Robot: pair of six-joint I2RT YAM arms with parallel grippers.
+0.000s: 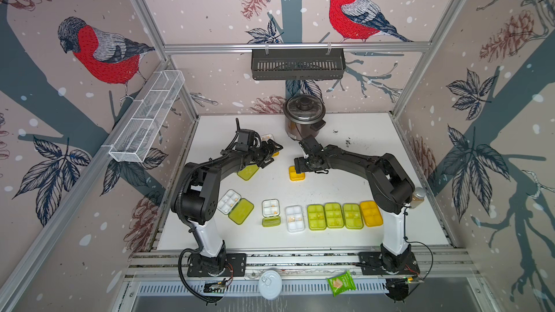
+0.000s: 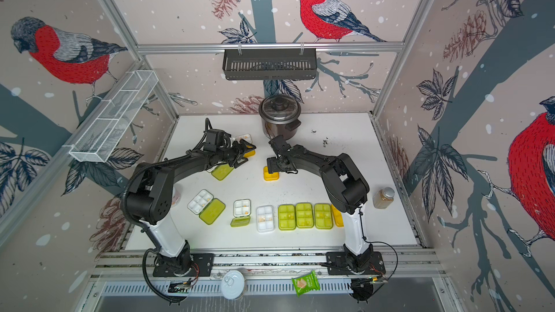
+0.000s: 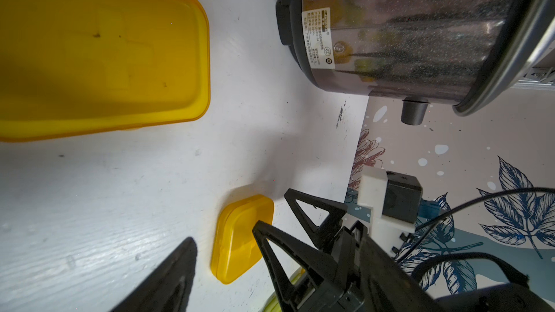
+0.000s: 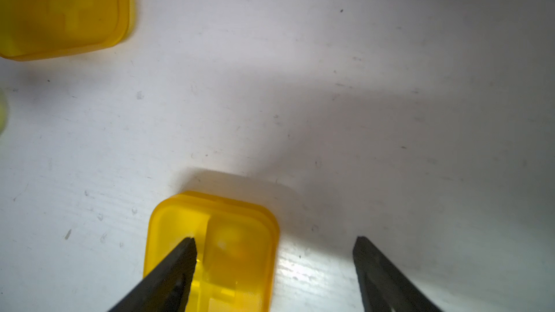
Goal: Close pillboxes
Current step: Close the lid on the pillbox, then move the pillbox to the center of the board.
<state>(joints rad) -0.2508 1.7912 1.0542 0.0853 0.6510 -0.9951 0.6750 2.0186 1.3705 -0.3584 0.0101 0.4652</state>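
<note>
In both top views my left gripper [image 1: 276,154] is open just above an open pillbox with a white tray [image 1: 267,138] and an orange lid [image 3: 99,52] lying flat. My right gripper [image 4: 274,244] is open and points down at a small orange pillbox [image 4: 234,253] with its lid down. One fingertip [image 4: 187,250] is over that lid and the other is over bare table. Near the front, two pillboxes [image 1: 229,201] [image 1: 271,208] lie open with green lids. Beside them is a row of several pillboxes [image 1: 334,215] with lids down. A green lid [image 1: 248,171] shows under the left arm.
A rice cooker [image 1: 304,115] stands at the back, close to both grippers. A jar [image 1: 418,198] is by the right arm's base. A round can lid [image 1: 270,284] and a green snack packet [image 1: 341,283] lie on the front rail. Wire baskets hang on the walls.
</note>
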